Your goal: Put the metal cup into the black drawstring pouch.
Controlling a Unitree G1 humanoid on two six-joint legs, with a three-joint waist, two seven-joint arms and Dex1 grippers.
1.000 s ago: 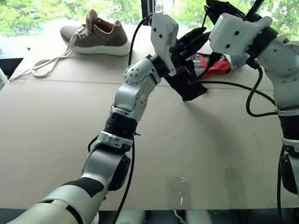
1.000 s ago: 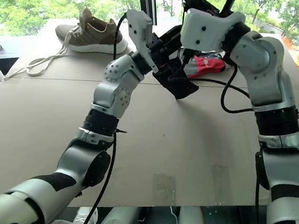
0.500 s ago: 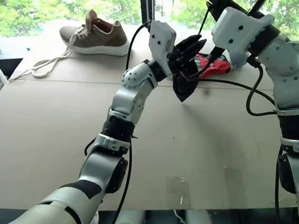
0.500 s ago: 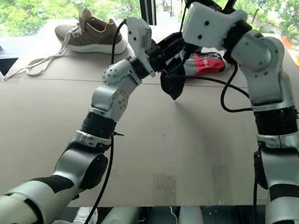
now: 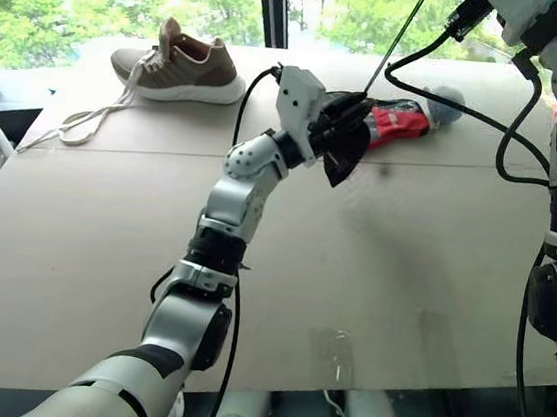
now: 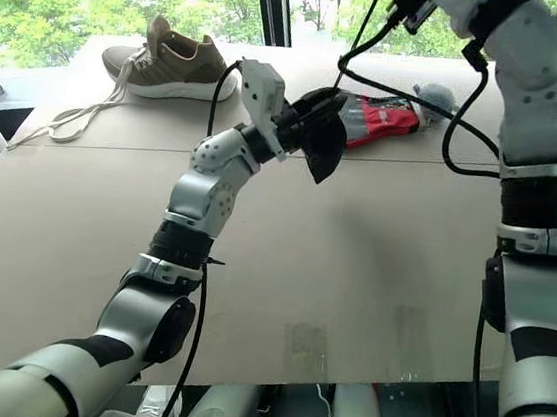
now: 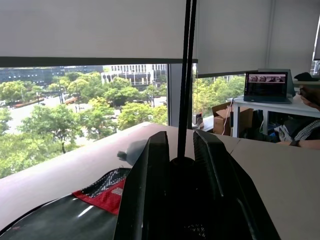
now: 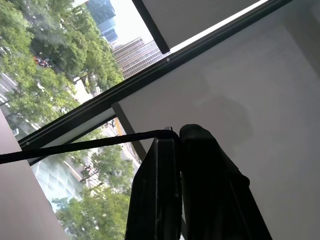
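Pouch (image 5: 342, 160) is up in the air, clear of the bench (image 5: 404, 253), clamped in the left hand (image 5: 342, 135), whose two fingers are pinching the black fabric near its mouth. From there a thin black cord (image 5: 398, 46) runs straight and taut, up and away toward the raised right arm. The right hand (image 8: 179, 137) sits high above, fingers pressed together with that cord nipped between them.

Cup? My reading is that it sits inside the pouch: the bag hangs full and rounded, though the fabric hides whatever is in it, so that is a judgement, not a sighting. By that reading, loading is done and this is the cinching step, with one hand anchoring the bag and the other drawing the string.

Behind the pouch, a grey-and-red fabric thing (image 5: 399, 119) lies on the bench, with a brown shoe (image 5: 184, 62) well off to the left.

Next move calls for a steady pull along the cord's line while the left grip stays firm, so the mouth gathers shut rather than the bag slipping free. After that, lower it to the bench.
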